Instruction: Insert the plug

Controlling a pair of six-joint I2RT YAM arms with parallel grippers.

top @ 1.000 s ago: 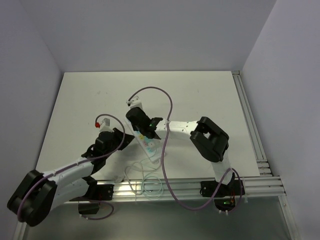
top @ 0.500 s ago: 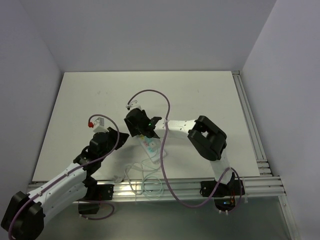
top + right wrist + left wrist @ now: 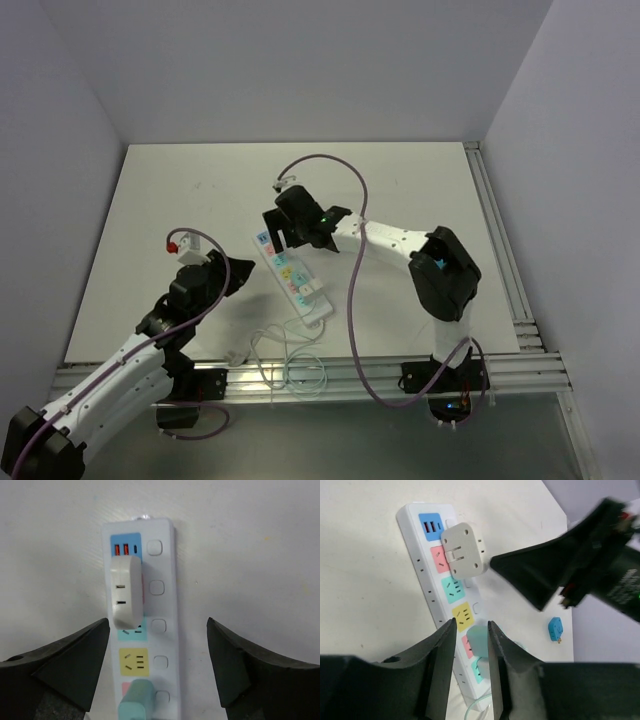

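Note:
A white power strip [image 3: 292, 280] with coloured sockets lies on the table. A white plug [image 3: 125, 591] sits in the pink socket near its far end, by the blue USB panel [image 3: 431, 526]; in the left wrist view the white plug [image 3: 464, 550] shows there too. A teal plug [image 3: 140, 700] is seated further down the strip. My right gripper [image 3: 158, 622] hovers above the strip's far end, wide open, touching nothing. My left gripper [image 3: 472, 622] stands left of the strip, jaws narrowly open and empty; the teal plug [image 3: 479, 639] shows beyond them.
A small blue adapter [image 3: 555, 629] lies on the table beyond the strip. The strip's pale cord [image 3: 288, 365] coils near the front rail [image 3: 350, 372]. Purple cables [image 3: 352, 300] loop over both arms. Walls close in the table at left, back and right.
My right gripper opened wide and rose to the right, leaving the white plug in its socket. My left gripper rose, shifted a little left and parted its jaws.

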